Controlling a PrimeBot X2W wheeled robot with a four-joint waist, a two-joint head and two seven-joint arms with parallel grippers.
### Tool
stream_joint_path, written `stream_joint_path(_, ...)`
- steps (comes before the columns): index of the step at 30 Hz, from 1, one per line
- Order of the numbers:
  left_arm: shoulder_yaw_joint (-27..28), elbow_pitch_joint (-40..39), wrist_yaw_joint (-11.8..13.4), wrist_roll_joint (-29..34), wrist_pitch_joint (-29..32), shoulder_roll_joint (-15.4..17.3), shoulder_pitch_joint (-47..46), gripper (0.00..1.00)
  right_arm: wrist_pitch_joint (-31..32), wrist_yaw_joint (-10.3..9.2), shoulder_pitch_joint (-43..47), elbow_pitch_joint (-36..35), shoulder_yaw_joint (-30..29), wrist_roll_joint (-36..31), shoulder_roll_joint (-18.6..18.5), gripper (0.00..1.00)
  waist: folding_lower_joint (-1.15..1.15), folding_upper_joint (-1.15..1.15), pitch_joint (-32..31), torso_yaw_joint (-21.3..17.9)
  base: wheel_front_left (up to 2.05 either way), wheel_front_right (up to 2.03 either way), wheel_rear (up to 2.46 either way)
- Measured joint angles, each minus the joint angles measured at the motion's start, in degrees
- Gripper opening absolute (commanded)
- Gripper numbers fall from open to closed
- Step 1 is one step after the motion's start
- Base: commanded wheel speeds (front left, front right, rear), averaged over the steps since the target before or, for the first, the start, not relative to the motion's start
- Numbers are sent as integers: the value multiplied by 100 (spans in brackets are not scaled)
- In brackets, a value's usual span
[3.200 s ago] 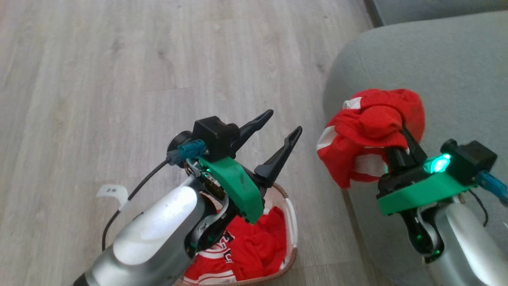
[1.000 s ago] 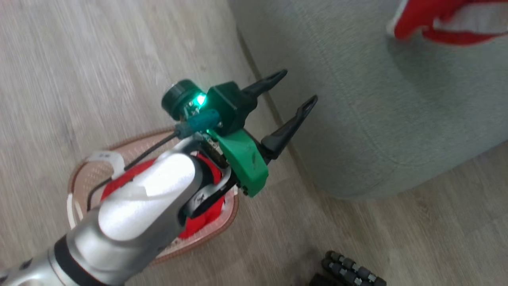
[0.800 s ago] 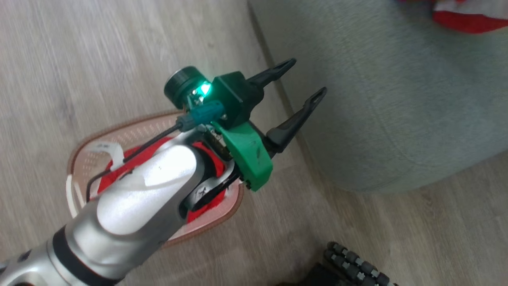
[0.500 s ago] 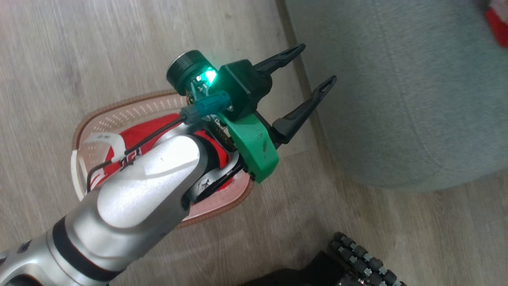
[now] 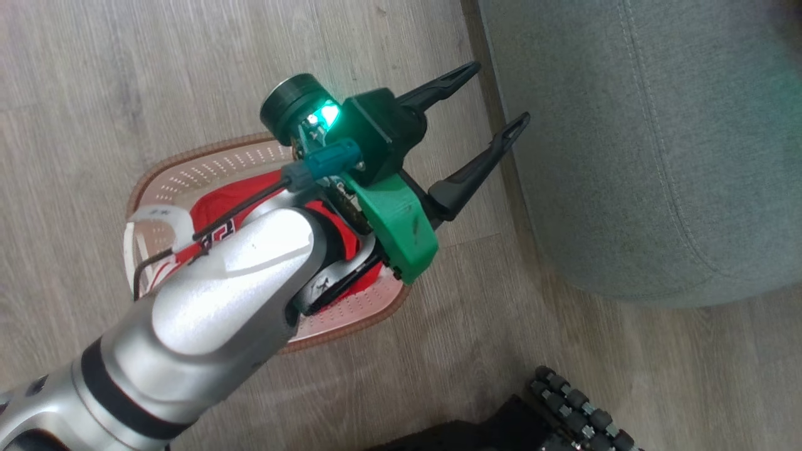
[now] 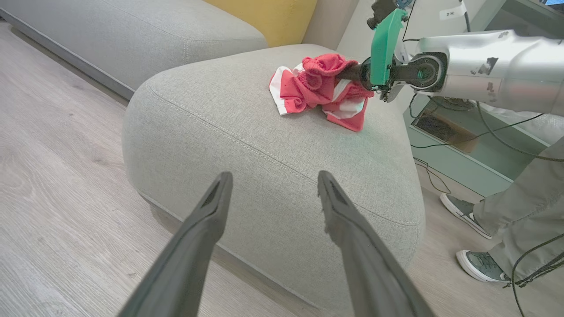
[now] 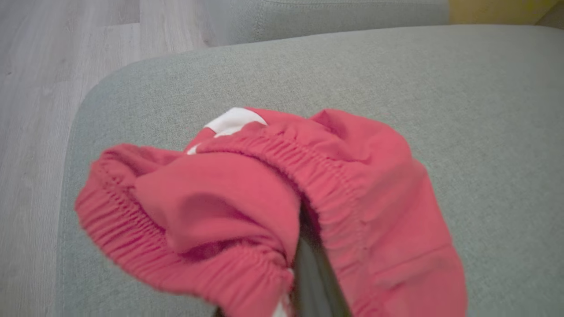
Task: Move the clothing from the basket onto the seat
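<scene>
The cream basket point(image 5: 188, 164) stands on the wood floor under my left forearm, with red clothing point(image 5: 220, 202) bearing white stripes and lettering still inside. My left gripper point(image 5: 495, 93) hangs open above the floor between the basket and the grey seat point(image 5: 626, 156), its fingers point(image 6: 207, 220) spread and empty. A crumpled red and white garment point(image 6: 315, 83) sits on top of the seat point(image 6: 264, 136), with my right gripper point(image 6: 350, 74) shut on it from the right. In the right wrist view the garment's elastic waistband point(image 7: 264, 189) drapes over the dark fingers point(image 7: 313, 275) above the seat point(image 7: 396, 75).
A second grey sofa section point(image 6: 145, 35) and a yellow cushion point(image 6: 269, 15) lie behind the seat. A person's legs and grey shoes point(image 6: 478, 264) stand right of the seat, near cables and a glass cabinet point(image 6: 458, 132). My base's black wheel point(image 5: 570, 407) is at the bottom.
The head camera has swung, so the basket and seat have shifted in view and the held garment has left its top right corner. The left gripper stays open; the right stays shut on the garment.
</scene>
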Motion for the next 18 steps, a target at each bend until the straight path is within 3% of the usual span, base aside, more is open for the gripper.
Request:
stream_joint_path(9,1,147,3,-65,-163,-9,18,100,431,0,41,70,391,325,-77,100,0,0,-332,14,0,0,0)
stream_joint_path(18,16,300,78,-225,-369,-22,314,100,899,0,381,-565,898,693,-382,100,0,0,-837,-54,0,0,0)
